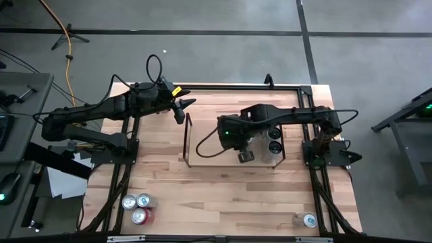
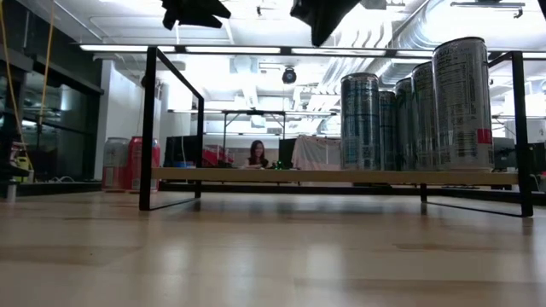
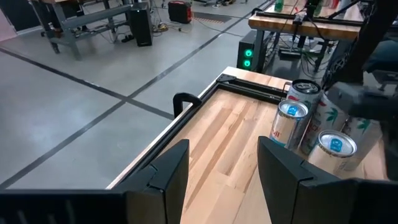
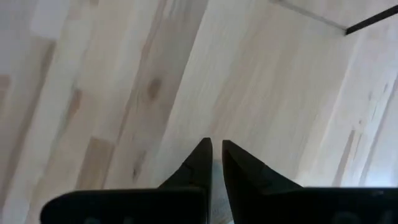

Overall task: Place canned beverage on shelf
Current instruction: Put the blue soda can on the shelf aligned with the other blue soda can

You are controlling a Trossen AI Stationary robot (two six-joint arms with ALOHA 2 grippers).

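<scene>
Hovering over the shelf (image 1: 187,142) with the right gripper (image 1: 246,156), tips aimed down at its board. Pressed almost together there, barely a sliver between, pinching nothing. Just beside that gripper, toward its own arm's base: a row of cans (image 1: 275,133) on the shelf, standing upright, packed side by side at that end of the rack.

Over to the left gripper (image 1: 181,108) now: held off the shelf's other end, near its upright frame, partly open and empty. Ahead and to the right of those open fingers (image 3: 168,171), the same row of cans, with the right arm (image 3: 367,93) close above.

Well away from both grippers, along the table's edge: three loose cans (image 1: 138,206) clustered in one corner, a lone can (image 1: 308,220) in the other.
</scene>
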